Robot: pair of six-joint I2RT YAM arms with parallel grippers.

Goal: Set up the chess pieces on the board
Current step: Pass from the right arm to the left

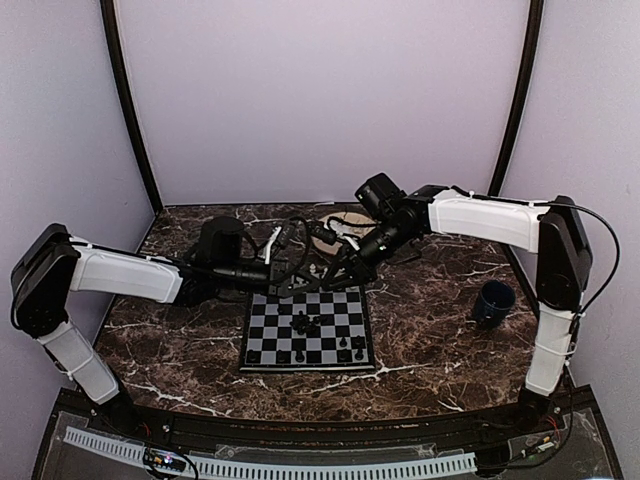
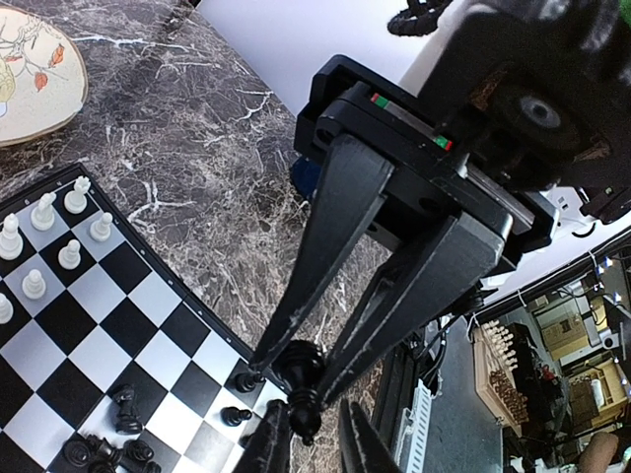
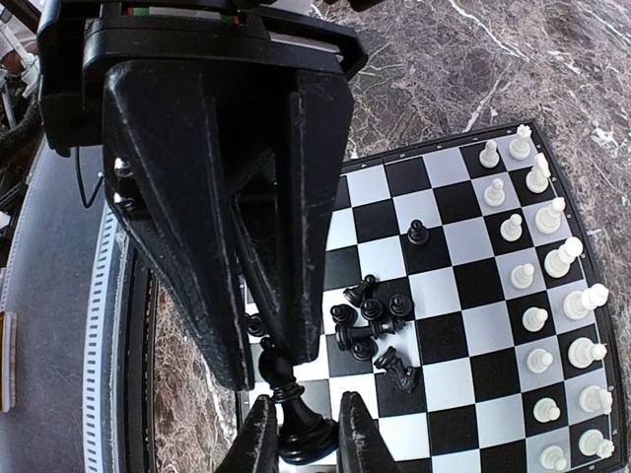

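While sixteen white pieces (image 3: pixel 539 360) line the board (image 3: pixel 478 284), right gripper (image 3: pixel 301 439) clamps one black piece (image 3: pixel 284 379); left gripper (image 2: pixel 314 443) unclear.

No text, label, brand, number or sign can be read on anything here.

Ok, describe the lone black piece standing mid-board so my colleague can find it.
Start at the chessboard and find the heap of toppled black pieces near its middle. The small black piece stands just beside that heap, upright and alone on its square, unlike the fallen ones.
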